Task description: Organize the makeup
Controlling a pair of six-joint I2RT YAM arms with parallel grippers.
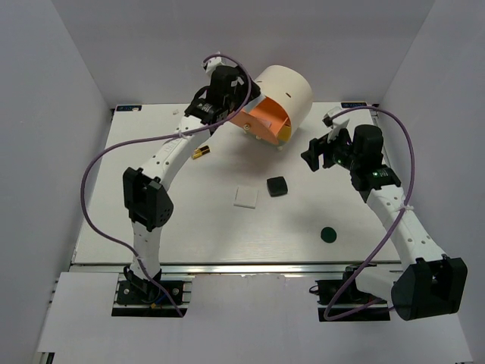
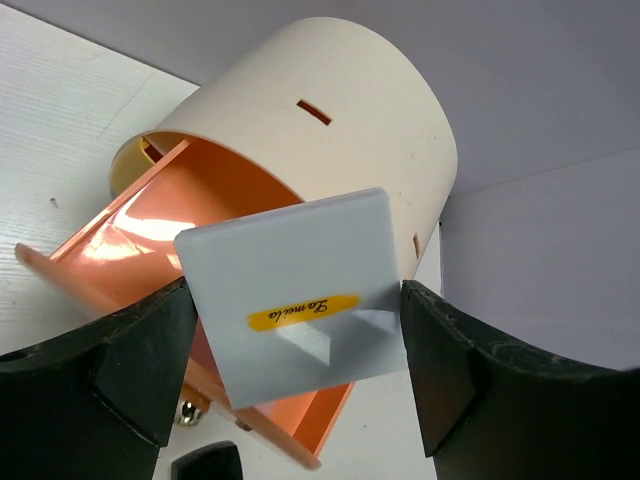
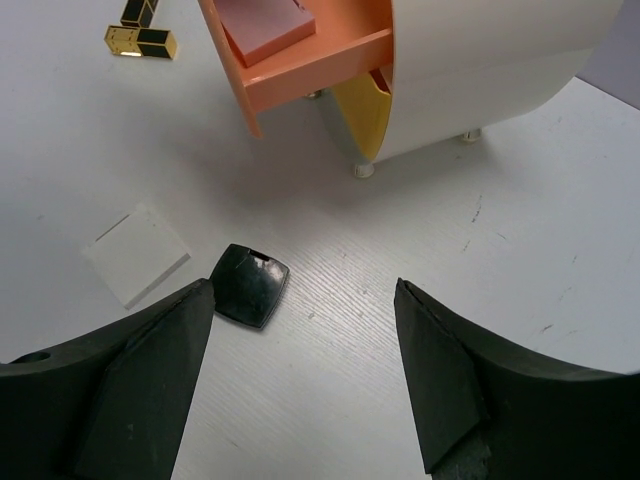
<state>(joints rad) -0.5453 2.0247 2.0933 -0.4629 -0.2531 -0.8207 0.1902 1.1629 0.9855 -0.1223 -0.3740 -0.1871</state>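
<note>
My left gripper [image 1: 221, 97] is shut on a white square palette [image 2: 295, 290] with a yellow label and holds it tilted above the open orange drawer [image 2: 150, 240] of the cream cylinder [image 1: 286, 92]. A pink square [image 3: 265, 25] lies in that drawer. My right gripper [image 1: 321, 152] is open and empty above the table. Below it and to its left lie a black compact [image 3: 250, 285] and a second white palette [image 3: 137, 255]. Both also show in the top view, the compact [image 1: 277, 186] and the palette [image 1: 245, 197]. A dark green disc [image 1: 327, 234] lies nearer the front. Black-and-gold lipstick tubes [image 3: 140, 40] lie left of the cylinder.
The cylinder lies on its side at the back centre, and a yellow drawer [image 3: 362, 110] stands slightly open under the orange one. White walls enclose the table on three sides. Purple cables loop from both arms.
</note>
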